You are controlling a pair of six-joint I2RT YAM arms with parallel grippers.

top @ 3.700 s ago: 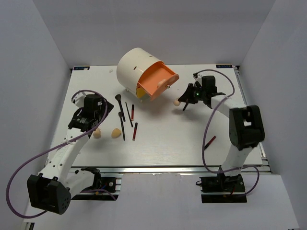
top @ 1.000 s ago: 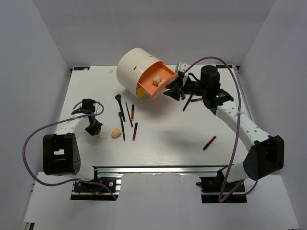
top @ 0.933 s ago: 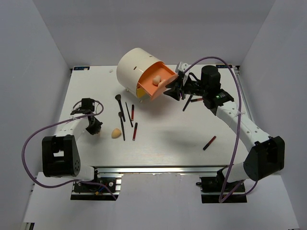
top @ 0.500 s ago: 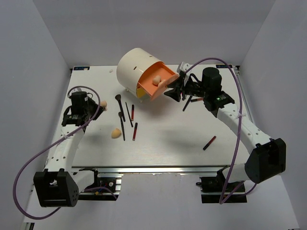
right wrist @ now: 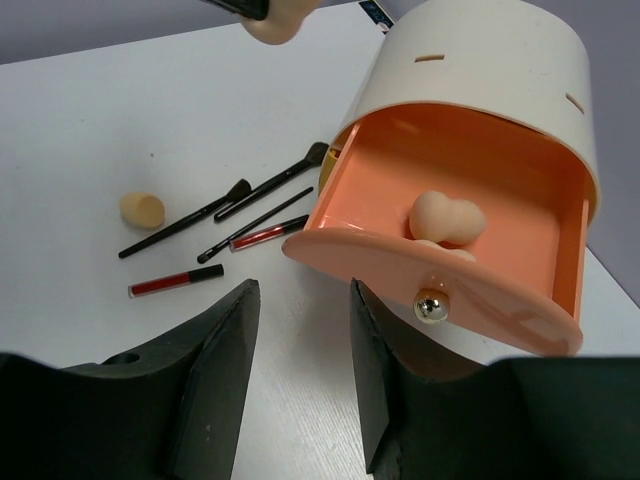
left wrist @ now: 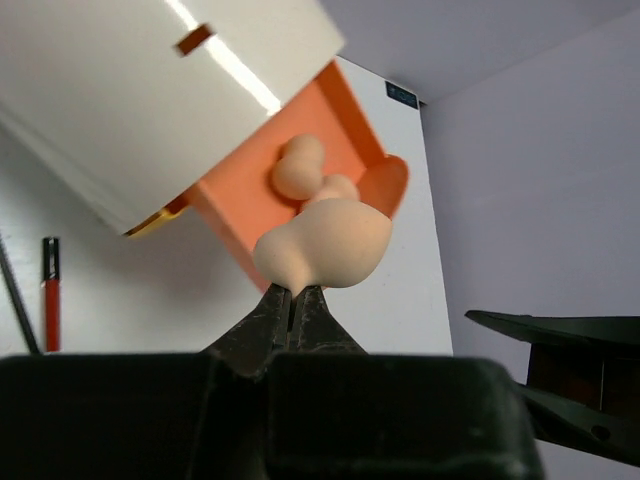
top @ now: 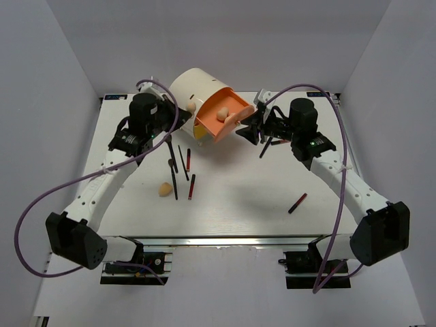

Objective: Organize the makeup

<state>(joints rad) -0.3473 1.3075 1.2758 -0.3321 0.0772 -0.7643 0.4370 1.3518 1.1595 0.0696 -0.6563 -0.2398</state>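
**A:** Which step is the robot on?

**B:** It looks like a drop-off. At the far middle of the white desk (top: 259, 184) stands the big cream cylindrical box (top: 187, 85). Its orange plastic drawer (top: 238, 107) is pulled out toward the right. The left gripper (left wrist: 293, 300) has its jaws pinched together on the narrow end of a small peach egg-shaped sponge (left wrist: 322, 243). It holds the sponge in the air just left of the drawer, not yet over the tray.

**A:** And the other arm?

**B:** The right gripper (right wrist: 300, 295) sits at the drawer's front, close beside the little gold knob (right wrist: 430, 305). Its jaws are apart with nothing between them.

**A:** Where is the rest of the makeup?

**B:** Some stowed peach sponges (right wrist: 447, 218) lie pressed together inside the drawer. One loose peach sponge (top: 164, 189) rests on the desk left of centre. It is near the thin black brushes (top: 173, 178) and two short dark-red-and-black sticks (top: 191, 186). A lone dark-red stick (top: 297, 203) lies well apart, toward the near right.

**A:** What does the next move call for?

**B:** Probably a short carry to the right, until the sponge hangs over the open tray, and only then parting the jaws. The foam is soft and might cling to a finger, so the release should be full. The two grippers are also close together there, so the left arm needs a path that misses the right one.
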